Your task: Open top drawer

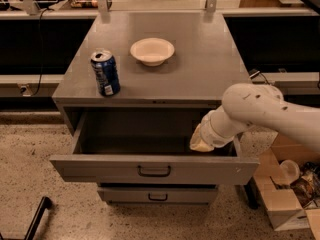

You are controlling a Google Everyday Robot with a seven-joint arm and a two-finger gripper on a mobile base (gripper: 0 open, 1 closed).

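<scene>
the top drawer [100, 167] stands pulled well out from under the grey surface [205, 64], its flat front facing the camera with a small black handle [154, 171] at centre. the white arm [260, 109] comes in from the right and bends down over the drawer's right side. its end effector [202, 140], a cream-coloured tip, sits inside the drawer box near the right wall, just behind the front panel; whether it is open or closed cannot be told. on the surface a blue can [105, 73] stands upright near the front left edge, and a white bowl [152, 50] sits further back toward the middle, apart from it. below, a lower drawer [125, 194] shows its front with a similar handle. a cardboard box [280, 206] rests on the speckled floor [30, 149] at the right.
</scene>
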